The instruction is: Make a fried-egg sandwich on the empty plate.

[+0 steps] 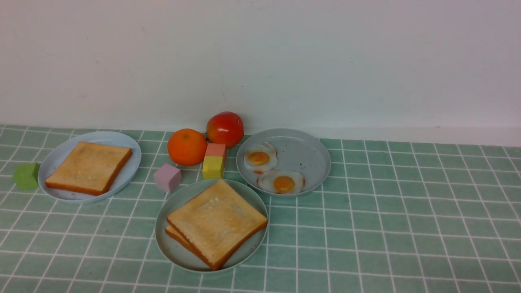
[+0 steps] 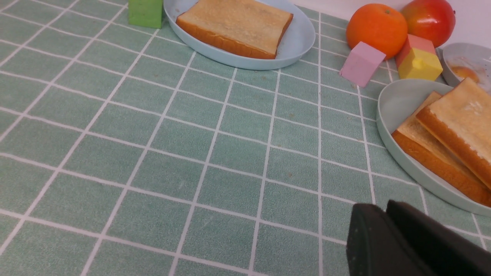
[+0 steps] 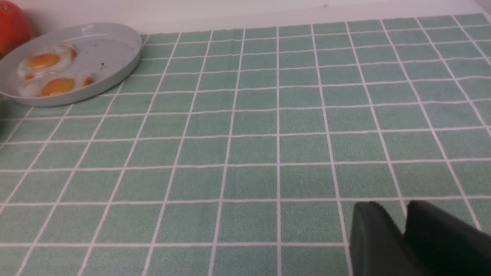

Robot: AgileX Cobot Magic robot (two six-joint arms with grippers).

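Front view: the sandwich [image 1: 217, 223] sits on the mint plate [image 1: 176, 250], at six o'clock from the orange [image 1: 187, 147]; no egg shows between the slices. Left wrist view: the left hand [image 2: 385, 214], fingers nearly together, holds nothing. Right wrist view: the right hand [image 3: 402, 220], fingers slightly apart, empty above the table [image 3: 268, 145].
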